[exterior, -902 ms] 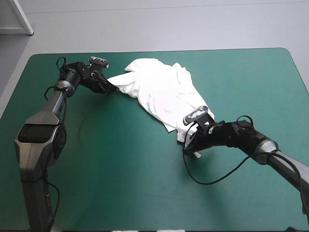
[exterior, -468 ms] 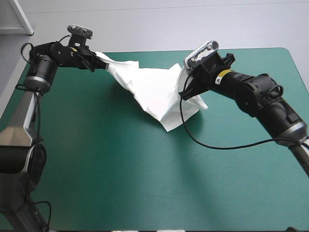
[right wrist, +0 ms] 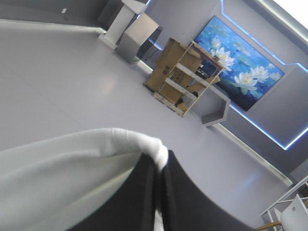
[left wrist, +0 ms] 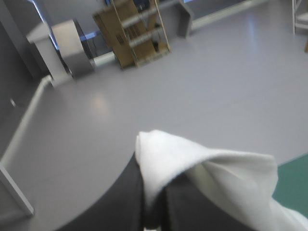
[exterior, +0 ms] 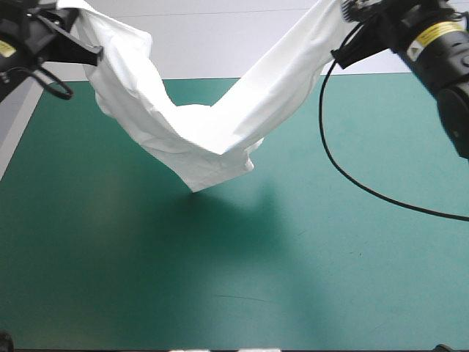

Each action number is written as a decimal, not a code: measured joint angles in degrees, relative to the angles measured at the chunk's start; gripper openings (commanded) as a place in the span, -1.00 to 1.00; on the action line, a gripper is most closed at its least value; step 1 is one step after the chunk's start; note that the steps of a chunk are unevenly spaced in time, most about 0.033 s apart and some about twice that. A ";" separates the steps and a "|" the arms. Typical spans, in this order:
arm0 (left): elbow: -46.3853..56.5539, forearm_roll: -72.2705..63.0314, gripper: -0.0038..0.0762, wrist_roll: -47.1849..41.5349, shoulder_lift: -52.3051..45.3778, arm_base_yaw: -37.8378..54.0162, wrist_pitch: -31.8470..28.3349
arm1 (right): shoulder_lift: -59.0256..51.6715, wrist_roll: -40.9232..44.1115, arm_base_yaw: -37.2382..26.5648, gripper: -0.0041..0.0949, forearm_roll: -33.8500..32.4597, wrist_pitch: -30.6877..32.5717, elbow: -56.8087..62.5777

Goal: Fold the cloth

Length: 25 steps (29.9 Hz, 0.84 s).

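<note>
We work over the teal-green covered counter (exterior: 146, 279). Above it the white short-sleeved T-shirt (exterior: 198, 139) hangs in a deep sag between both raised arms, apparently clear of the cover, likely so it opens out for spreading. Our left gripper (left wrist: 153, 199) and right gripper (right wrist: 159, 168) each pinch an edge, fingers all but closed.

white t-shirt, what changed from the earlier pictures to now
Both arms rose and spread, lifting the white short-sleeved T-shirt from a crumpled heap on the teal-green table cover into a sagging sling between them, its low end seemingly clear of the cover. Unchanged: the left gripper and right gripper stay shut on the T-shirt.
</note>
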 measured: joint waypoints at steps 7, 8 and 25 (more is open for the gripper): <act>-0.84 1.20 -0.86 2.05 -12.44 0.00 -1.87 | -4.49 0.05 0.00 -0.95 2.54 3.23 -8.62; -1.18 1.20 -0.86 2.36 -13.72 0.00 -1.87 | -5.76 0.05 0.00 -0.95 3.68 3.30 -9.31; -1.06 -0.11 -0.86 2.56 -9.88 0.00 11.51 | -9.72 3.63 0.00 -0.94 9.74 23.55 -1.69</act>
